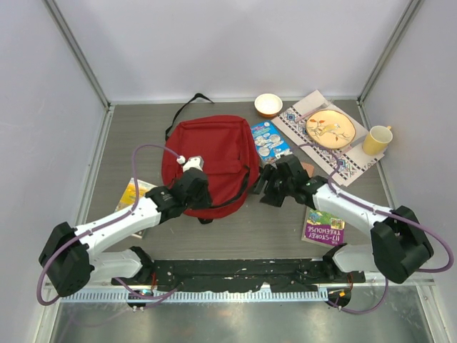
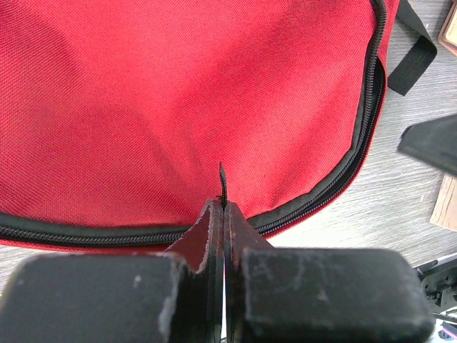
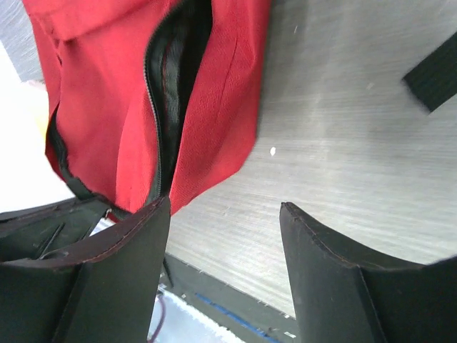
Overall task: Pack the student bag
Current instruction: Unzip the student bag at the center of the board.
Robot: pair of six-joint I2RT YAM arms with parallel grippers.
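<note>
Top external view showed 2 robot arms reaching from the near edge of a grey table (image 1: 235, 229) toward the student bag (image 1: 214, 143), a red backpack lying flat at the middle of the table, slightly left of centre. A purple book (image 1: 323, 226) lay near the right arm's base, and a yellow book (image 1: 131, 193) lay partly under the left arm.

Left gripper (image 2: 223, 214) sat at the bag's near edge with its jaws pressed fully together, pinching a thin black tab (image 2: 222, 175) that stuck up between them, right at the dark zipper (image 2: 86, 234).

Right gripper (image 3: 225, 207) stood just beside the bag's right edge with its jaws wide apart and only bare table between them. Its wrist view showed the zipper parted there, with dark lining inside.

Farther back, a blue book (image 1: 270, 140) touched the bag's right side. Beyond it lay a patterned placemat (image 1: 293, 118) bearing an orange plate (image 1: 330, 128), with a yellow cup (image 1: 376, 139) at its right edge and a small bowl (image 1: 268, 104) near the back wall
</note>
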